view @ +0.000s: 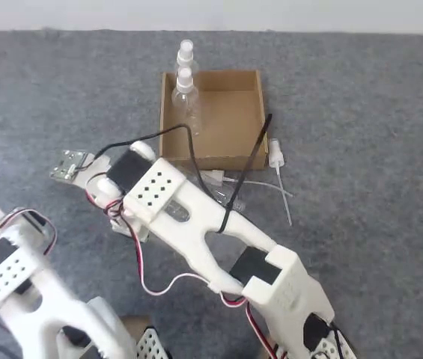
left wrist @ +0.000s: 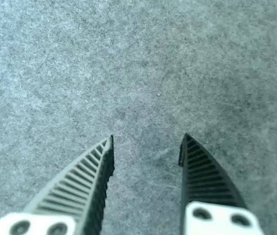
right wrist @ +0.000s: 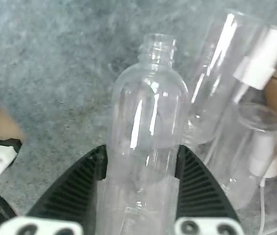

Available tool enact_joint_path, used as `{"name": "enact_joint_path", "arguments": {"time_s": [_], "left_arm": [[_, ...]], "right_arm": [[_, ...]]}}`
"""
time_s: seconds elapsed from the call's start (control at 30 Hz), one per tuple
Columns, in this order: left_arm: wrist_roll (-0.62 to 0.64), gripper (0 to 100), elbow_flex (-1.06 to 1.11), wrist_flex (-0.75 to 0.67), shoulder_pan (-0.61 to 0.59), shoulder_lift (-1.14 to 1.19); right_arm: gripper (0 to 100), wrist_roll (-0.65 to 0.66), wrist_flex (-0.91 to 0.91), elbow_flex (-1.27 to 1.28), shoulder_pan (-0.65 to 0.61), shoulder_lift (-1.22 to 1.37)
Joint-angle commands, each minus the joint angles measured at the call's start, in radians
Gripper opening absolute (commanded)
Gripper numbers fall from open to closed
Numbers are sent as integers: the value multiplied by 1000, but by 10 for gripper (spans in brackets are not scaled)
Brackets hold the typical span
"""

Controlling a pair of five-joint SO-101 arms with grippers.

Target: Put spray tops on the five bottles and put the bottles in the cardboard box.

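Grip at right gripper (right wrist: 141, 152): closed on clear uncapped bottle (right wrist: 148, 107), fingers pressing both sides of the body. Lies with long axis in line with the fingers, threaded open neck pointing away from the wrist, over grey carpet (left wrist: 128, 58). Sits just beside further clear bottles (right wrist: 216, 93), near the front wall of cardboard box (view: 250, 158). Inside the box, two capped bottles, one behind the other, upright. Beside the box, loose spray top (view: 275, 153). Spread apart over bare carpet and gripping nothing: left gripper (left wrist: 148, 142).
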Motion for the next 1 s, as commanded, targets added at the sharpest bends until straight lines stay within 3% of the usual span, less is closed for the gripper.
{"name": "enact_joint_path", "arguments": {"time_s": [0.0, 0.4, 0.73, 0.97], "left_arm": [[9, 203, -7, -28, -2, -2], [6, 203, -7, -28, -2, -2], [6, 203, -7, -28, -2, 0], [5, 203, -7, -28, -2, 2]], "right_arm": [[72, 14, 45, -18, 53, -94], [74, 75, 41, 477, 88, -584], [77, 140, 38, 778, 217, -831], [77, 155, -199, 1043, 272, -866]]}}
